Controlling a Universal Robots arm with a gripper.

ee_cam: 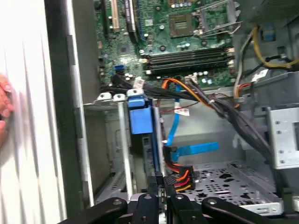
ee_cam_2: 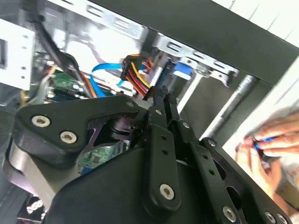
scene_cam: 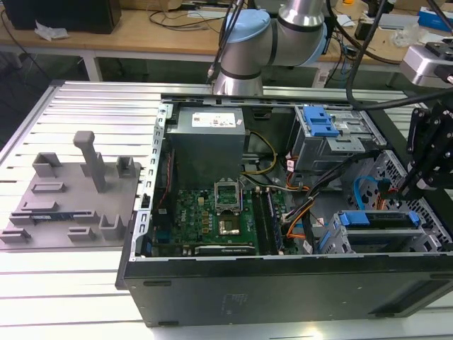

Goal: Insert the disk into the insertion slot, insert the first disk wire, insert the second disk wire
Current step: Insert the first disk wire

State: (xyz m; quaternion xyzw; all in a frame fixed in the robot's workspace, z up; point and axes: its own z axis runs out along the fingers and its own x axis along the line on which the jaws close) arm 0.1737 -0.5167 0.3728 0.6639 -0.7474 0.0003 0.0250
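The disk (scene_cam: 379, 219), in its bright-blue caddy (ee_cam: 139, 115), lies inside the insertion slot (scene_cam: 333, 239) of the grey perforated cage at the exterior view's right. My black gripper (scene_cam: 405, 189) hangs just behind it. In both wrist views the thin fingers (ee_cam: 158, 183) are shut on the plug of a red, yellow, orange and black disk wire (ee_cam: 180, 176), right at the disk's rear edge. This bundle (ee_cam_2: 135, 74) also runs off ahead of the gripper (ee_cam_2: 161, 95). A flat blue disk wire (ee_cam: 194, 149) ends beside the disk; I cannot tell whether it is seated.
The open computer case holds a green motherboard (scene_cam: 212, 212), a grey power supply (scene_cam: 209, 134) and a taller metal box with a blue tab (scene_cam: 322, 122). A grey fixture plate (scene_cam: 71, 191) lies on the exterior view's left. A person's hand (ee_cam_2: 271, 144) is outside the case wall.
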